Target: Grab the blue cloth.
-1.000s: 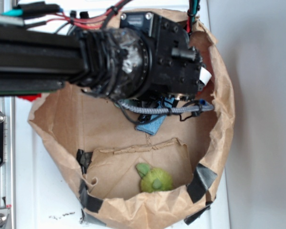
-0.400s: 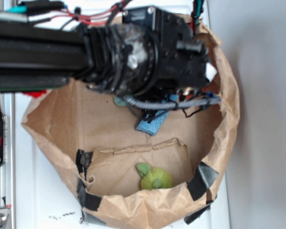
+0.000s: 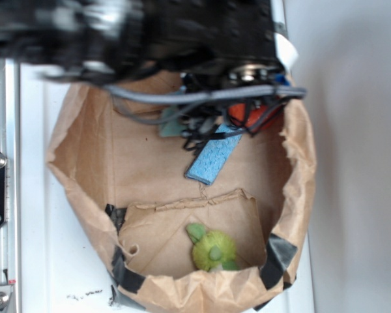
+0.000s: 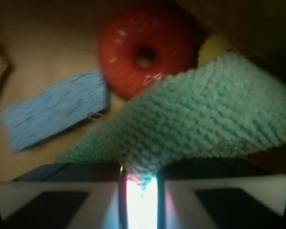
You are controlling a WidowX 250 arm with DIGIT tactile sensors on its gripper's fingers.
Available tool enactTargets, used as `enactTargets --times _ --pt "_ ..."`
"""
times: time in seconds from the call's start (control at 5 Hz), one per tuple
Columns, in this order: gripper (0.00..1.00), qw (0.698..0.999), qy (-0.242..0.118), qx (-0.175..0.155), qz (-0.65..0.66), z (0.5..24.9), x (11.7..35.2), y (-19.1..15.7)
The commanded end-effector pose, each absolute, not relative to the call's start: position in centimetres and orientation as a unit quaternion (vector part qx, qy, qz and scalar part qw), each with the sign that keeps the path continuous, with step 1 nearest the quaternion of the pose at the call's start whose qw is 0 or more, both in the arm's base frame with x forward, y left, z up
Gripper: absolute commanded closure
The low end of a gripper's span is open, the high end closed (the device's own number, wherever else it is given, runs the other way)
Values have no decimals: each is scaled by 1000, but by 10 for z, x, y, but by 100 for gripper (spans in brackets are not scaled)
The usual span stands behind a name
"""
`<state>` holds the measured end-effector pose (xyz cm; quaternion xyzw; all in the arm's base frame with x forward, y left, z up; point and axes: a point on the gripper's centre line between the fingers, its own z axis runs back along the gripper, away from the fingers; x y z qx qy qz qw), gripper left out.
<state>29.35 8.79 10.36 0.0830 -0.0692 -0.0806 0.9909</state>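
The blue sponge (image 4: 55, 110), a flat nubby rectangle, lies free; our gripper (image 4: 138, 183) pinches the teal terry cloth (image 4: 205, 119) beside the glossy red ring (image 4: 143, 55).

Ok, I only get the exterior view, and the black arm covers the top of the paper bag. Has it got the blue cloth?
Observer: Yes. In the wrist view the blue sponge lies flat, off to one side of the gripper and not touching it.
Operator: So what does it look like between its fingers?
Observer: A teal-green terry cloth. One corner of it runs into the narrow gap between the fingers and looks pinched there.
Operator: And that red bit under the cables?
Observer: A red ring with a hole through it, like a doughnut. The teal cloth hides part of its edge.
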Motion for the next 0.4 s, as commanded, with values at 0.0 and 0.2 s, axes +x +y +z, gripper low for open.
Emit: enactTargets --times 0.0,0.2 --pt "100 980 -139 57 -127 178 273 53" --pt "100 978 -147 50 -136 189 263 35"
